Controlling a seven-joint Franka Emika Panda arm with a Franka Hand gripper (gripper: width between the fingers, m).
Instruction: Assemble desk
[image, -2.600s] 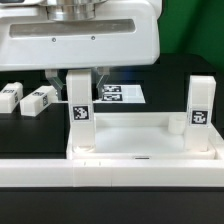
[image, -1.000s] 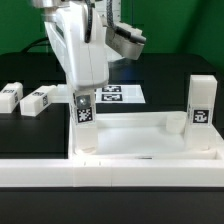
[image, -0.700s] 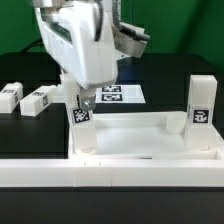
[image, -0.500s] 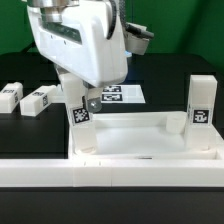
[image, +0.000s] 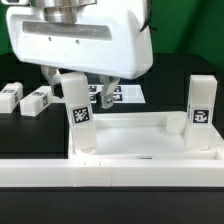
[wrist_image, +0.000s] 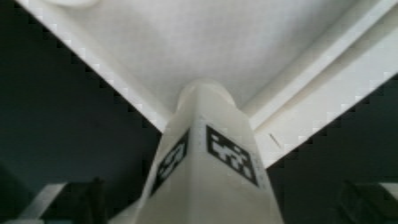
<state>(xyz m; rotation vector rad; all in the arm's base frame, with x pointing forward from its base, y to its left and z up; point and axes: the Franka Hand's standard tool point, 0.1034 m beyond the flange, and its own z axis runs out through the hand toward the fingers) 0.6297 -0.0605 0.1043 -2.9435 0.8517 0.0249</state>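
Exterior view: gripper (image: 90, 92) wide open, empty, just above leaning leg (image: 80, 122) in desk panel (image: 140, 135) corner; risk of finger snag tilting leg.

Hand (image: 85, 94) body is cut off at the exterior view's 12 o'clock edge; fingers and leg cover parts of the marker board (image: 126, 94). Loose leg (image: 9, 96) at 9 o'clock is clipped by the edge. Panel (image: 140, 135) near edge is hidden behind the rail (image: 110, 172). In the wrist view the leaning leg (wrist_image: 210, 150) is blurred, its tag unreadable and its top out of frame.
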